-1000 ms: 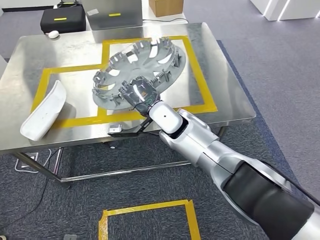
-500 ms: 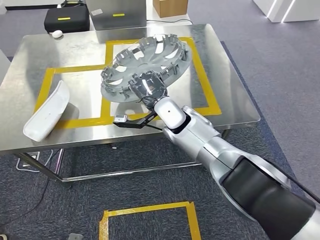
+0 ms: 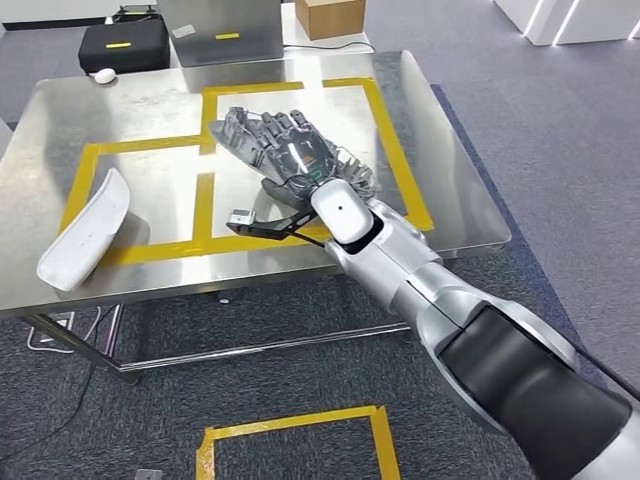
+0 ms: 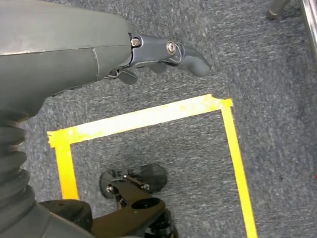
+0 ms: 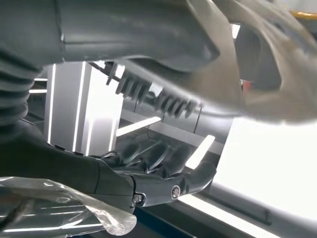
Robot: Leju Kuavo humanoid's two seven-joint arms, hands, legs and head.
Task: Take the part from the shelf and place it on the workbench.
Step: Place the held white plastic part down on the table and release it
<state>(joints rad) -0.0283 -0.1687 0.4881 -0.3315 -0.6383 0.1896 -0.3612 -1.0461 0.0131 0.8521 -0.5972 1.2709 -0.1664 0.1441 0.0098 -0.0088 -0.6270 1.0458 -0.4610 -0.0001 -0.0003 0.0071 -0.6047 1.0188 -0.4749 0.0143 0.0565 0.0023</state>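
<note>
Right hand (image 3: 298, 165) letting go of the grey wheel-cover part (image 3: 249, 135) over the steel workbench (image 3: 453, 190).

Head view: the right arm (image 3: 423, 290) reaches in from the lower right, its fingers open and stretched out over the part, which is tilted steeply above the right-hand yellow-taped rectangle (image 3: 396, 160); whether its far edge touches the surface cannot be told. A white curved shell (image 3: 79, 235) lies near the bench's left front edge, well apart from the part. Behind the bench stand a black case (image 3: 121, 45) and a cardboard box (image 3: 328, 15). Left wrist view: the left hand (image 4: 160, 52) hangs over grey carpet with a yellow tape outline (image 4: 149, 116), fingers loosely apart and holding nothing.
</note>
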